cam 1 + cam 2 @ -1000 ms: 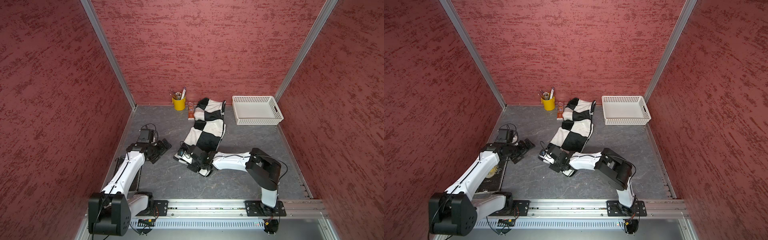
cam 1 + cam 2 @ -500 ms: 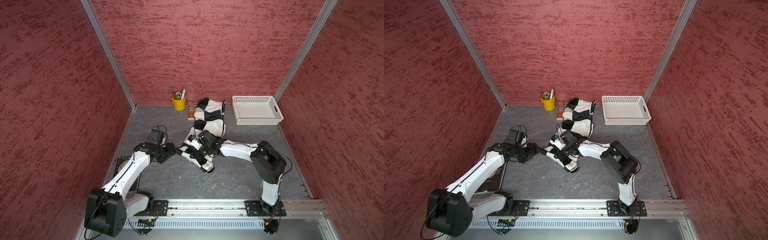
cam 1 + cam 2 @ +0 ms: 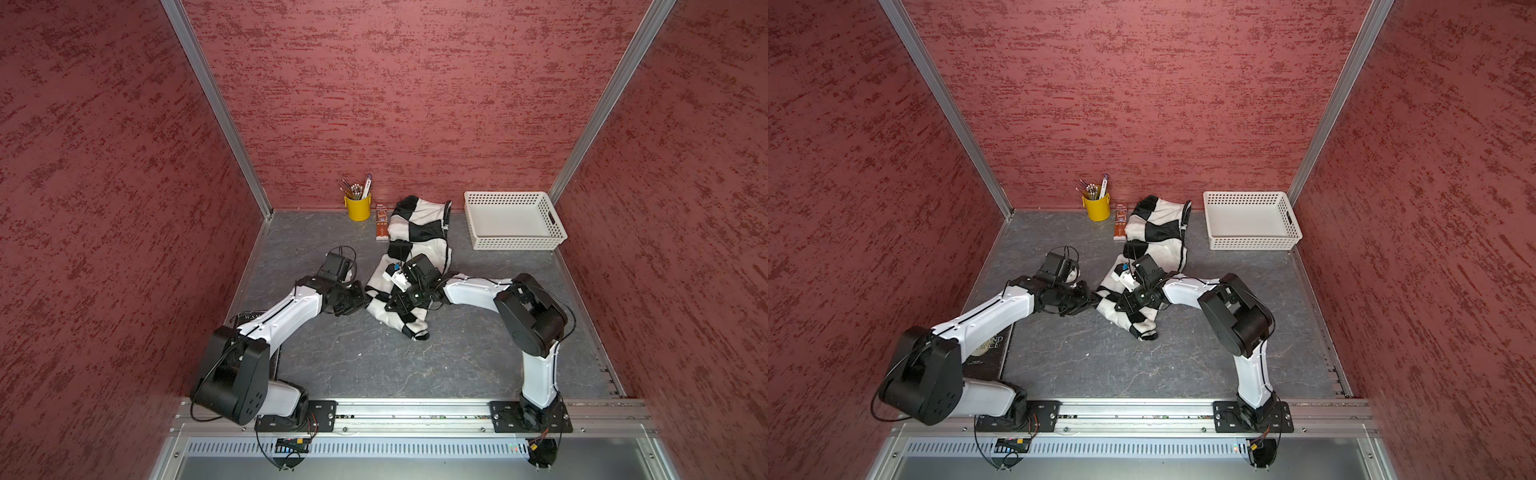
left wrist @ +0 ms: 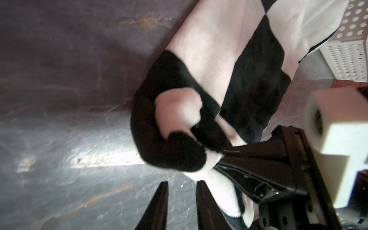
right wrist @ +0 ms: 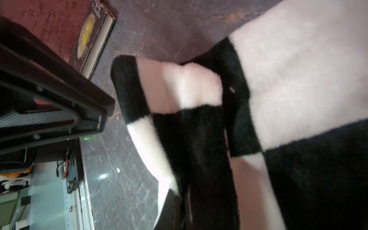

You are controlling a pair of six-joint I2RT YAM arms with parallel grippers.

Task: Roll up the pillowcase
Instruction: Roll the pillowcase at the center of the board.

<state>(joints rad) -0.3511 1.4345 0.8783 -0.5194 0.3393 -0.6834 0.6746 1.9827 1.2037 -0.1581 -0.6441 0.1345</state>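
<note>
Left wrist view: left gripper (image 4: pixel 182 182) narrowly apart beside pillowcase (image 4: pixel 199 59), right gripper (image 4: pixel 221 157) clamping it, basket (image 4: pixel 348 59) beyond.

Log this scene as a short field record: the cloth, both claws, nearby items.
cloth: black-and-white checkered plush pillowcase, lying on the grey table, near end curled over
right claw: shut on the pillowcase's near end
left claw: narrowly open, empty, beside that end
nearby: white perforated plastic basket; yellow cup of pencils
</note>
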